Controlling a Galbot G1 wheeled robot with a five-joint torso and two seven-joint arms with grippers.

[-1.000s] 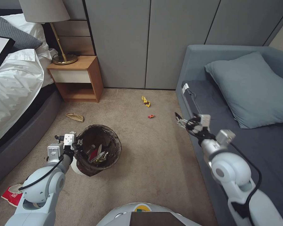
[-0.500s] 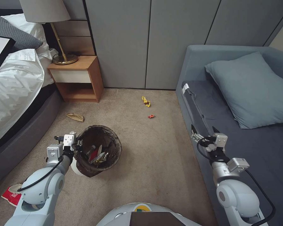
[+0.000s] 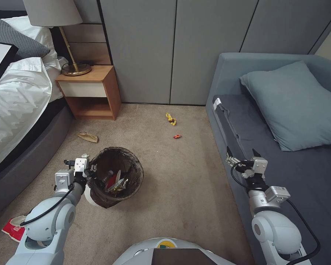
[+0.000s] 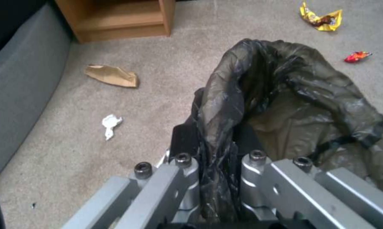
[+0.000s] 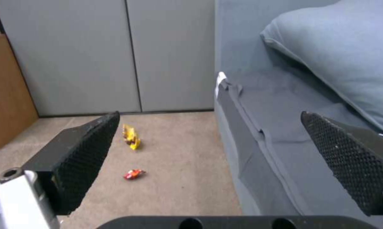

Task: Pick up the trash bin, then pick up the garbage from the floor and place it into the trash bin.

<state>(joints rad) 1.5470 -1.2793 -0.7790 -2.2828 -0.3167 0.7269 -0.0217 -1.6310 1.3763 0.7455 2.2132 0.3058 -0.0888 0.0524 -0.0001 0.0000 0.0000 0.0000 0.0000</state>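
1. The left gripper [image 3: 89, 168] has its fingers clamped on the near rim and dark liner of the trash bin [image 3: 116, 176], which is held up off the floor [image 3: 180, 191] left of centre with wrappers already inside
2. The right gripper [image 3: 241, 154], fingers spread wide and empty, hangs over the edge of the grey sofa [image 3: 301, 173]
3. Ahead and to the left of those fingers lie a red wrapper [image 3: 177, 136] and, beyond it, a yellow wrapper [image 3: 170, 119]; the right arm is judged nearer both
4. A tan paper piece [image 3: 87, 137] lies on the left arm's side, near the nightstand [image 3: 90, 92]
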